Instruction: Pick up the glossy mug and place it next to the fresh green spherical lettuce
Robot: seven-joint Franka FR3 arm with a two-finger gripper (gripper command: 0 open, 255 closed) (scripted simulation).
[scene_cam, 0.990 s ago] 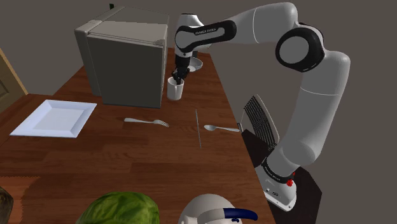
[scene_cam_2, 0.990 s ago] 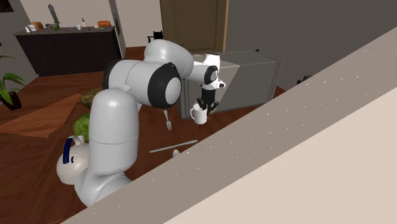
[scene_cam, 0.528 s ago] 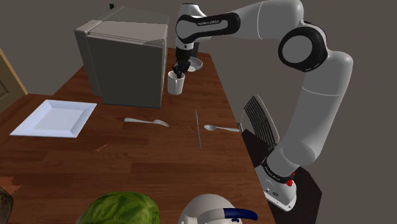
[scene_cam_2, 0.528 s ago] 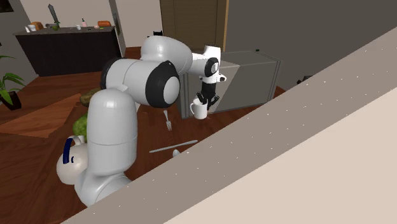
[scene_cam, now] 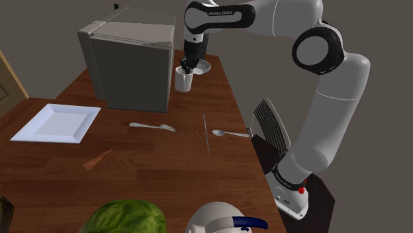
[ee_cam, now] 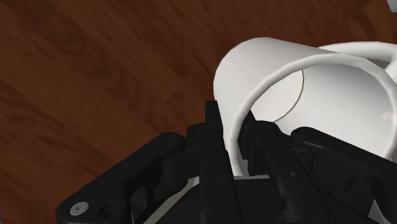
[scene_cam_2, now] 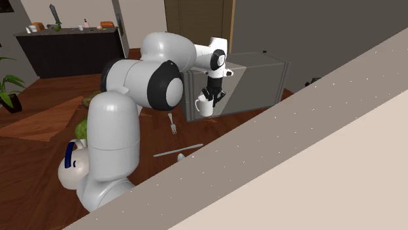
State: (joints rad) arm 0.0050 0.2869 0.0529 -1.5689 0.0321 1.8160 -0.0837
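The end effector (scene_cam: pixel 190 67) is clamped on the rim of the white mug (scene_cam: pixel 184 80). In the wrist view one black finger (ee_cam: pixel 214 130) presses the outside of the cup wall and the other sits inside the cup, with the wall pinched between them. The mug (ee_cam: pixel 305 83) is tilted against the wood grain below it. It appears to hang just above the desk (scene_cam: pixel 165 159), though the gap under its base is hard to judge.

The mug is near the far end of the desk, just beside a tall grey box (scene_cam: pixel 129 63) that stands on the wood. A white bowl (scene_cam: pixel 202 67) lies just beyond it. In the second exterior view the mug (scene_cam_2: pixel 204 106) hangs in front of that grey box (scene_cam_2: pixel 255 82), below the end effector (scene_cam_2: pixel 210 97).

The green lettuce (scene_cam: pixel 126 217) sits at the desk's near edge, well apart from the mug. Between them a fork (scene_cam: pixel 152 126), a spoon (scene_cam: pixel 230 134) and a thin rod (scene_cam: pixel 206 132) lie across the middle of the desk. A white square plate (scene_cam: pixel 56 122) rests by the edge away from the stand.
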